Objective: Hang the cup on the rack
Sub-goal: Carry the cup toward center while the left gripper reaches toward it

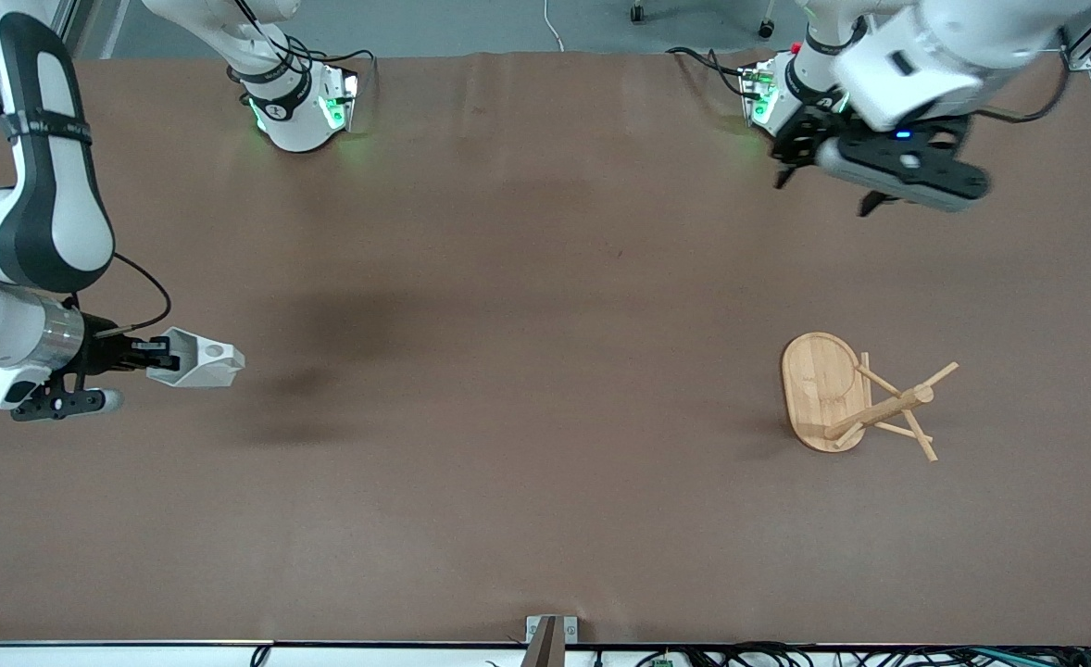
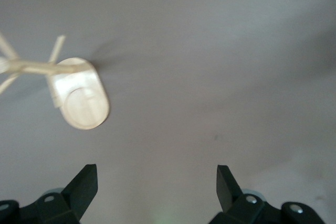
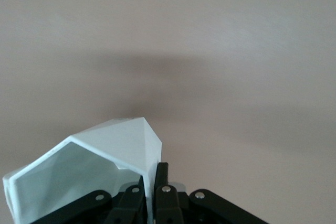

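Brown covering spreads over the whole worktop (image 1: 527, 306), bare but for the rack (image 1: 856, 403), which lies tipped on its side toward the left arm's end, its oval base on edge and its post and pegs pointing out toward that end of the worktop. We hold the cup (image 1: 198, 361) in the right gripper (image 1: 152, 357) at the right arm's end, well above the worktop: the fingers are pinched shut on the cup's wall at the rim, and the cup lies sideways, its handle with the round hole pointing toward the rack. Cup and rack sit well apart, about half the worktop's length between them. Our left gripper (image 1: 828, 190) waits up near its base, jaws spread wide and empty, and it is the nearer arm to the rack. We judge the rack must be stood upright before any peg can take the handle.
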### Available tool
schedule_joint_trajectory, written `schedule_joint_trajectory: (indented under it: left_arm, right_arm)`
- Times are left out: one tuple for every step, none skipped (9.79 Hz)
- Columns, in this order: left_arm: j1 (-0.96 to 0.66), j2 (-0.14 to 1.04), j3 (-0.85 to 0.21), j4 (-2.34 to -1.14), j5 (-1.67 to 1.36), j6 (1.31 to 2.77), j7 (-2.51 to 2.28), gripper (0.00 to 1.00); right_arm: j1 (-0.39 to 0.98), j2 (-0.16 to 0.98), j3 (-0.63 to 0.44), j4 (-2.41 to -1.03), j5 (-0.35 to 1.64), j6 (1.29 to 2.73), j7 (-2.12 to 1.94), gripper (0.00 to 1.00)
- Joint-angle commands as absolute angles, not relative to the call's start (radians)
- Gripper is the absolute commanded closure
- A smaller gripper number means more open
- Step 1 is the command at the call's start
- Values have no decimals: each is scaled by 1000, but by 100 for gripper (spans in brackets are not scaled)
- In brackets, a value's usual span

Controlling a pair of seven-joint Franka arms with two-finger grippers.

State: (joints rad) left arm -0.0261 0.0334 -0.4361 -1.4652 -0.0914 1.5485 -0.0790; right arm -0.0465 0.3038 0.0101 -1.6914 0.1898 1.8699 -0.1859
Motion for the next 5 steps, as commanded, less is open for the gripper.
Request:
schedule_joint_trajectory:
  left_arm:
    - [-25,107,-549,-1454,-103,1619,-69,0]
    - [-46,139,-605,-1454,-100,1668,-66,0]
    - [-81,156,-636,-1454,-97,1711,-64,0]
    - [-141,182,-638,-1456,-103,1776,-63,0]
    - [-187,205,-638,-1456,-101,1843,-64,0]
  right_arm:
    - [-52,287,118,-1680,397,1813,-98,100]
    - [-55,285,159,-1698,534,1790,-97,100]
    - [-54,290,184,-1712,683,1767,-109,100]
    - [-51,291,208,-1742,795,1776,-126,100]
    - [-51,296,237,-1758,892,1776,-212,100]
